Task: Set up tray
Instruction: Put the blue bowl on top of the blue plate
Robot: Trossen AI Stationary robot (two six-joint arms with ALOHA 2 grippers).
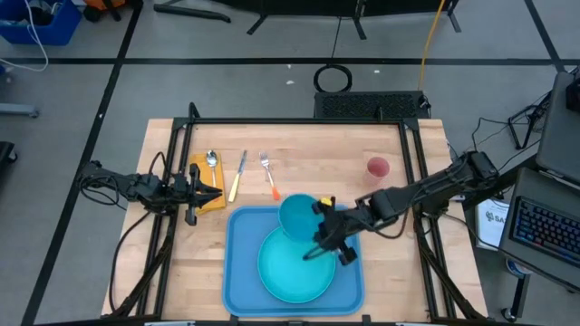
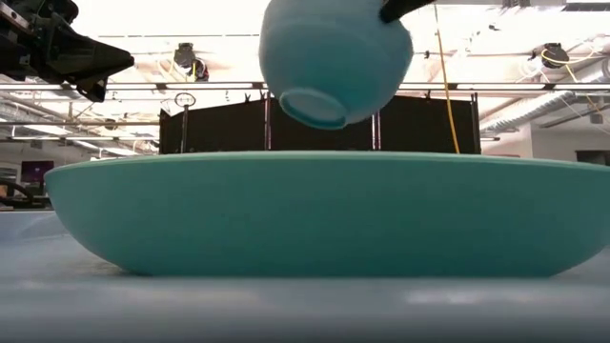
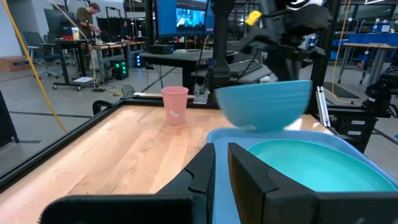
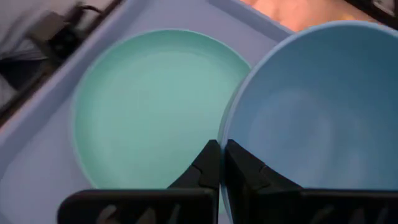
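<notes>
Light-blue plastic tray (image 1: 237, 272) sits near the front of the wooden table (image 1: 308, 177) in the high view, with the turquoise plate (image 1: 292, 267) already on it. The right gripper (image 1: 319, 210) reaches in from the side, pinching the rim of a blue bowl (image 1: 295, 215) over the plate's far edge, probably so it can set it on the plate or tray. Spoon (image 1: 211, 161), knife (image 1: 238, 175), fork (image 1: 267, 172) and pink cup (image 1: 378, 167) wait on the table.

Low view: bowl (image 2: 334, 59) hangs tilted, clear of the plate (image 2: 324, 214).

Left wrist view: left gripper (image 3: 221, 165) hovers off to the tray's side, fingers nearly together and empty.

Right wrist view: right fingers (image 4: 239, 169) are clamped on the bowl's (image 4: 317, 106) rim, wrist angled down.
</notes>
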